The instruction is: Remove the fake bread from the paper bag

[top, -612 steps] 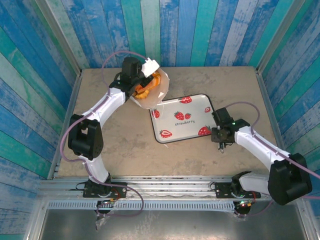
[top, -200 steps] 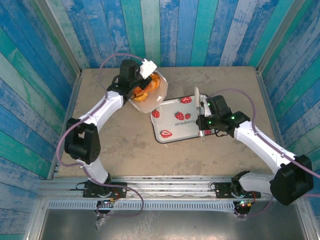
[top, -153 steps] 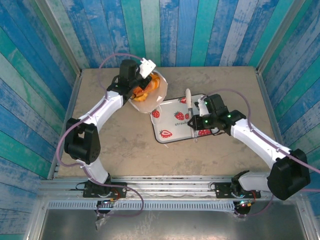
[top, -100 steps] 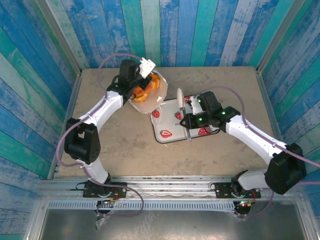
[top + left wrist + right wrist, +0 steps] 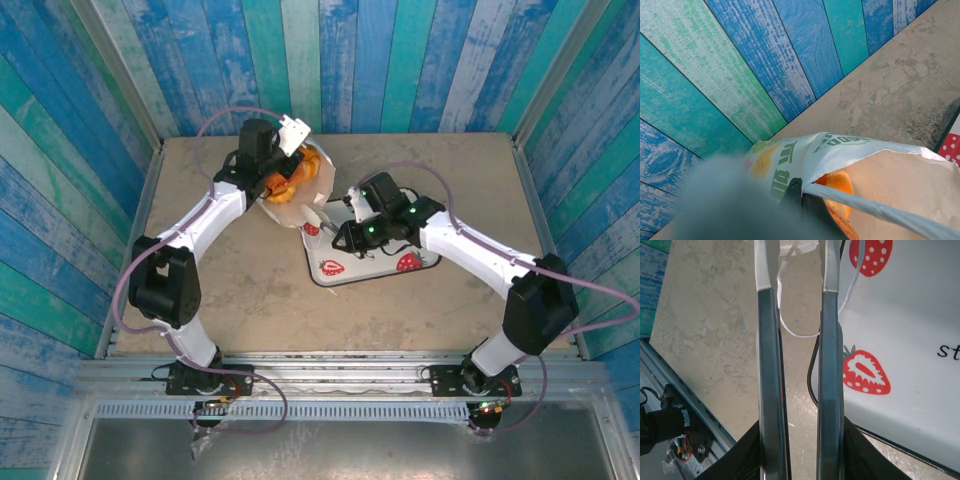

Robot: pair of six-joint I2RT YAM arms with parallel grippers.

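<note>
The left gripper [image 5: 284,142] is clamped on the upper rim of the paper bag [image 5: 300,205], holding its mouth open at the back of the table [image 5: 450,170]. The orange and golden-brown bread [image 5: 292,178] sits piled inside the bag. In the left wrist view an orange loaf shows just under the rim, behind a white handle strip. The right gripper [image 5: 796,255] reaches in from the tray [image 5: 920,305] side, holding a pair of metal tongs, their two arms parallel with a narrow gap between them. The tongs' tips point at the bag's near side, over the tray's edge. A thin white handle [image 5: 797,335] loops beneath the tongs, and whether they touch it cannot be told. The bag stands just beside the tray's corner.
</note>
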